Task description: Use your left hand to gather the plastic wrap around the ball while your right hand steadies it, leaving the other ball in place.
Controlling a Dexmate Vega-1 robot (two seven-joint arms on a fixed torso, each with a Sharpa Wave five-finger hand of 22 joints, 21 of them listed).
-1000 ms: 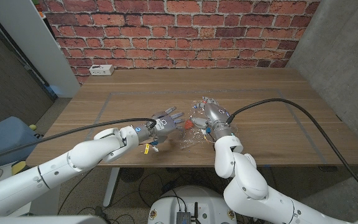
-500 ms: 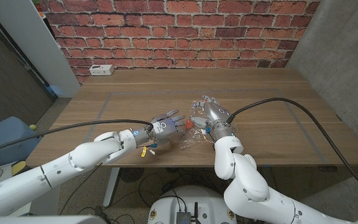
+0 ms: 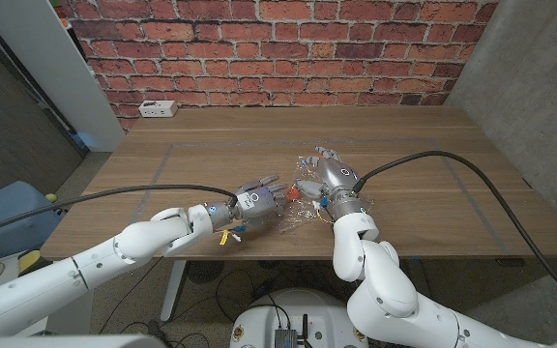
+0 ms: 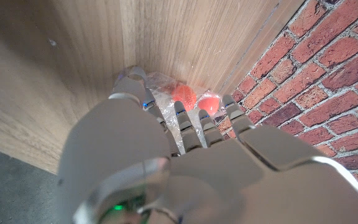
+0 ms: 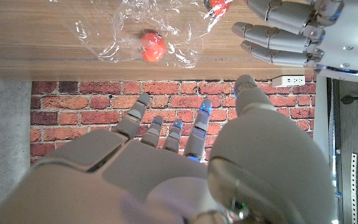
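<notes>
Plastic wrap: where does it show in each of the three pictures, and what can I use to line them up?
Head view: wrap between the left hand and the right hand.
Left wrist view: wrap just past the left hand's fingertips, with the red balls.
Right wrist view: wrap beyond the right hand's fingers, around one ball.
Shared landmark: brick wall.

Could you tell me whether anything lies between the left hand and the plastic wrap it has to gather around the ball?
Nothing visible does. The left hand reaches toward the crumpled plastic wrap, its fingers stretched toward the two red balls. Only bare wooden table lies beside them. The right hand is at the wrap's other side.
</notes>
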